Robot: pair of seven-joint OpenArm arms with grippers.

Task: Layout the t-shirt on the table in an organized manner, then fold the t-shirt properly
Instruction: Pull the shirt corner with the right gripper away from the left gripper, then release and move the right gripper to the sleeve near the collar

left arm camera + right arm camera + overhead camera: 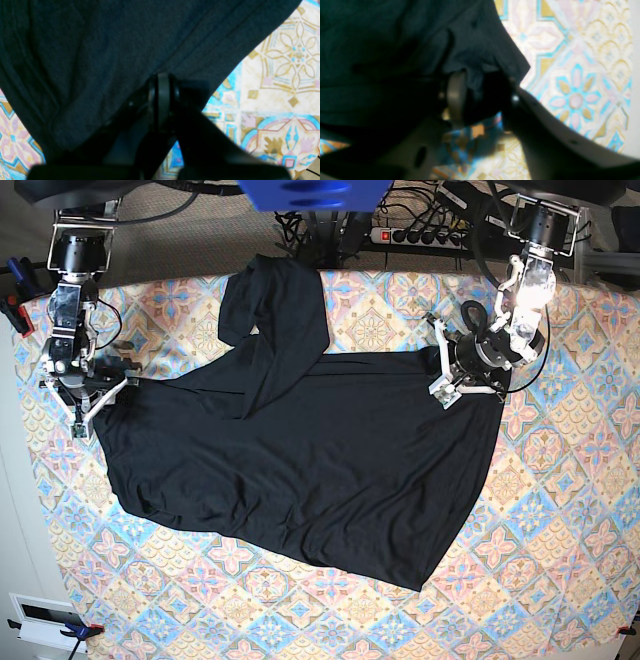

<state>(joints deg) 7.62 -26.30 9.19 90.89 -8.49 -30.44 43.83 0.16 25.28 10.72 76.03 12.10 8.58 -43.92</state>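
Observation:
The black t-shirt (300,460) lies spread and rumpled across the patterned table (560,510), with one part reaching toward the far edge (270,310). My left gripper (447,377), on the right of the base view, is shut on the shirt's edge; the left wrist view shows its jaws (163,80) closed on a hemmed edge of the dark fabric (100,50). My right gripper (104,394), on the left of the base view, is opening to let go of the shirt's other side; the right wrist view shows a bunch of fabric (475,75) between its fingers (476,87).
A power strip (420,235) and cables lie beyond the table's far edge, beside a blue object (310,192). Clamps (15,280) sit at the table's left edge. Bare patterned cloth shows along the near side (300,620) and right side of the table.

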